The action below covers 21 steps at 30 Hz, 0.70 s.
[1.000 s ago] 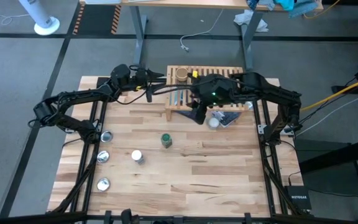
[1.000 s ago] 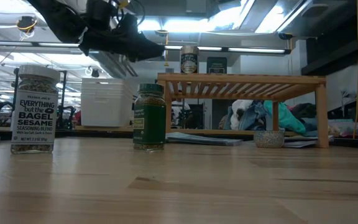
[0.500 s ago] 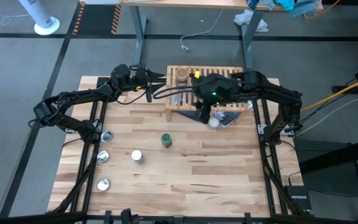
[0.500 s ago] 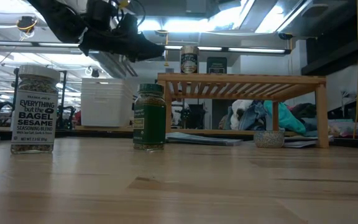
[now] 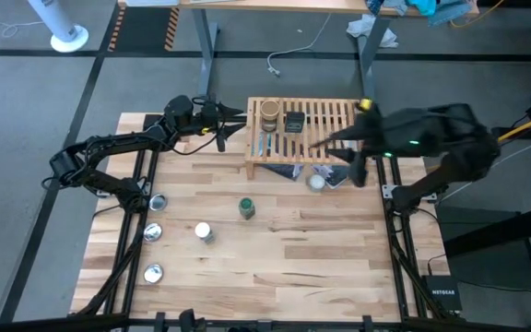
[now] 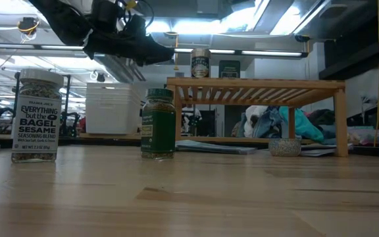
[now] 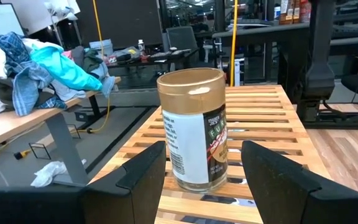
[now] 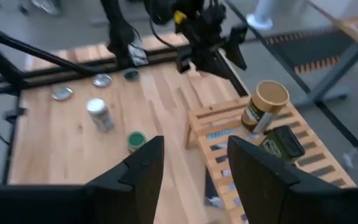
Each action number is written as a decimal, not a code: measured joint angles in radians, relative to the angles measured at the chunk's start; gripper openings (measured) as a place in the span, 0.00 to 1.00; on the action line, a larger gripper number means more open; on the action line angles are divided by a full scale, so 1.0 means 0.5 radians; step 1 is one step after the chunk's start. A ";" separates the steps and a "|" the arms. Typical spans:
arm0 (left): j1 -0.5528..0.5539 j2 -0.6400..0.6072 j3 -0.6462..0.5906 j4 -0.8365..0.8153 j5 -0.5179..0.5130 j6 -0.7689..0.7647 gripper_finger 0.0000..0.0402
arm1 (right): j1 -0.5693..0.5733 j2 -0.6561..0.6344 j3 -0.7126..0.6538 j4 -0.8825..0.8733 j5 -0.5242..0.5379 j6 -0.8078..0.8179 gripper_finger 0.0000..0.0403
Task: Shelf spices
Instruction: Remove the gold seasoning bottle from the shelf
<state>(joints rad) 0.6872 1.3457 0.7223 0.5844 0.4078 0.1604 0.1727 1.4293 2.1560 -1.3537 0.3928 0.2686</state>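
2 of the 4 spices already stand on the shelf (image 5: pixel 307 124) — the tan-brown jar (image 5: pixel 269 112) and the dark tin (image 5: pixel 294 121), side by side. Left on the tabletop (image 5: pixel 275 258) are the green-lidded jar (image 5: pixel 246 207) and the white-capped jar (image 5: pixel 204 231). Both pincers are empty with fingers apart: the left gripper (image 5: pixel 233 114) hovers just beside the shelf's end, the right gripper (image 5: pixel 339 148) above its far side.

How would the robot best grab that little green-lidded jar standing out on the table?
The green-lidded jar stands upright with bare tabletop all around it, so coming straight down from above and closing the fingers across its round lid or upper body looks simplest. The white-capped jar stands well apart from it.
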 joint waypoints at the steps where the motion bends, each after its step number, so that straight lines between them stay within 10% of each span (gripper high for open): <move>1: 0.000 0.000 0.000 0.000 0.000 -0.003 0.51 | 0.033 -0.074 -0.067 0.042 0.017 0.000 0.45; 21: 0.000 0.000 0.000 -0.011 0.000 -0.064 0.51 | 0.122 -1.824 -2.872 2.118 0.258 -0.295 0.45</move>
<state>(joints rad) 0.6872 1.3457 0.7223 0.5789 0.4076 0.1284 0.2337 0.5174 0.7200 -0.2946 0.5217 0.1211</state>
